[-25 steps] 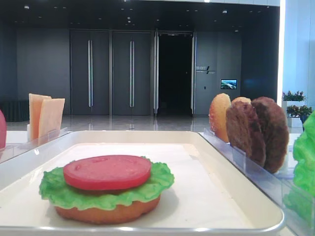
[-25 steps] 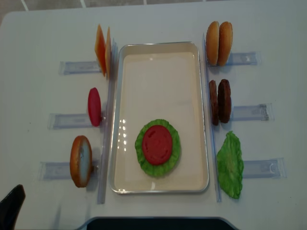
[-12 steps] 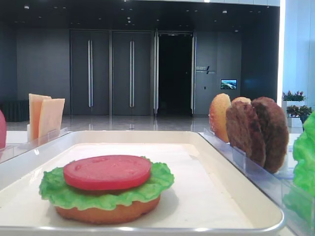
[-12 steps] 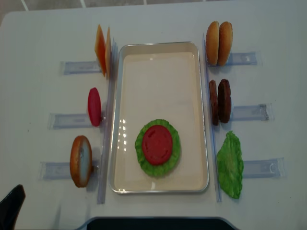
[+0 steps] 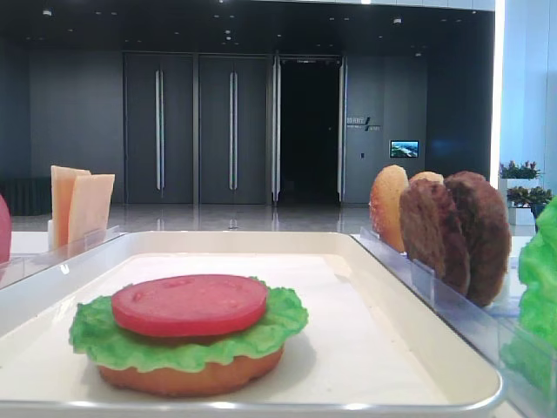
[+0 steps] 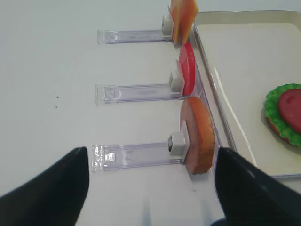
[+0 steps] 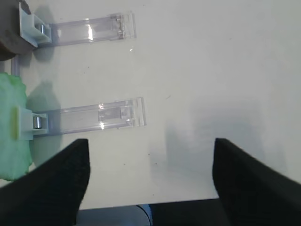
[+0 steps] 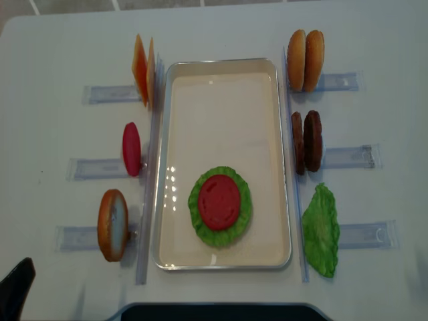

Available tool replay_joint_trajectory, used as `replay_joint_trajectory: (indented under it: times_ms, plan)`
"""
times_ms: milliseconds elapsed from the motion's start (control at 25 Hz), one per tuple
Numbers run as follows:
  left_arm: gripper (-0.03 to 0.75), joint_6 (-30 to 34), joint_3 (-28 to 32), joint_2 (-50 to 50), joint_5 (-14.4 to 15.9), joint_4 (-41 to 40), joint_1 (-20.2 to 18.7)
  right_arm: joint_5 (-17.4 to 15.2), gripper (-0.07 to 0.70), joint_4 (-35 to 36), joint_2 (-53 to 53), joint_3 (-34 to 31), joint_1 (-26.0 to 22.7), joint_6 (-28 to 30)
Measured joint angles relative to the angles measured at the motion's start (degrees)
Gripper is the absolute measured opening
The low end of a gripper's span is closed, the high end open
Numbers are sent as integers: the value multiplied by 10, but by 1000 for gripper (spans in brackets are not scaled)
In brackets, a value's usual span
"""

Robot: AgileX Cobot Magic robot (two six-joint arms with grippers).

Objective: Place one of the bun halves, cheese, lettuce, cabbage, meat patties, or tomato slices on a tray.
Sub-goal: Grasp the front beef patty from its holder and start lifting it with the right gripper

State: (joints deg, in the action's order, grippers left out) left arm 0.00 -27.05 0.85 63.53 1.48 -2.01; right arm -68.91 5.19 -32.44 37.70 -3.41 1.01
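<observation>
On the cream tray point(image 8: 221, 93) lies a stack of flat bun base point(image 5: 191, 376), lettuce point(image 5: 96, 335) and tomato slice point(image 8: 219, 202). Left of the tray, cheese point(image 8: 144, 70), a tomato slice point(image 8: 132, 148) and a bun half point(image 8: 112, 224) stand upright. On the right stand two bun halves point(image 8: 305, 60), two meat patties point(image 8: 307, 142) and a lettuce leaf point(image 8: 321, 229). My left gripper point(image 6: 150, 188) is open and empty over the table, near the bun half point(image 6: 200, 135). The right gripper point(image 7: 148, 183) is open and empty over bare table beside the lettuce leaf point(image 7: 11, 125).
Clear plastic racks point(image 8: 103, 93) line both long sides of the tray and hold the upright pieces. The near table edge point(image 8: 214, 309) runs just in front of the tray. A dark part of the left arm point(image 8: 17, 291) shows at the bottom left corner.
</observation>
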Motion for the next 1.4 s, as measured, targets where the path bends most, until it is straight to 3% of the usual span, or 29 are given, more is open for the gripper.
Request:
replay_joint_trajectory:
  times_ms: [520, 1080, 1400]
  plan:
    - [639, 0, 0, 0, 0, 0, 0, -10, 541, 4, -296, 144, 11, 0]
    - [639, 0, 0, 0, 0, 0, 0, -11, 541, 6, -420, 222, 31, 0]
    - [639, 0, 0, 0, 0, 0, 0, 9, 541, -1, -425, 222, 129, -117]
